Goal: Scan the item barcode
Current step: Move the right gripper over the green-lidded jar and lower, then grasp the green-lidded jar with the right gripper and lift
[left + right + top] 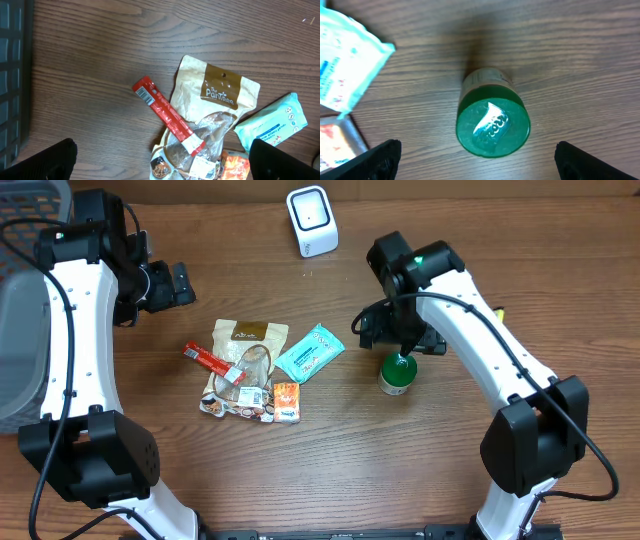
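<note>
Right gripper (pixel 485 162) wide open, empty, above jar (pixel 493 125), right of packets (pixel 250 370). Left gripper (pixel 164 162) wide open, empty. Jar rigid, probably light; glossy lid slippery, so grip sides below it.

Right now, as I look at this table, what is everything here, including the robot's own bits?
scanner: 1, white, far side of the table, centre
pouch: 1, beige with a brown label, middle of the table
stick packet: 1, red, lying across the pouch
wipes pack: 1, teal, right of the pouch
small box: 1, orange, near end of the pile
jar: 1, green lid, upright, right of the pile
basket: 1, grey, left edge
table: 1, brown wood
left gripper: 1, black, open, left of the pile
right gripper: 1, black, open, above the jar
</note>
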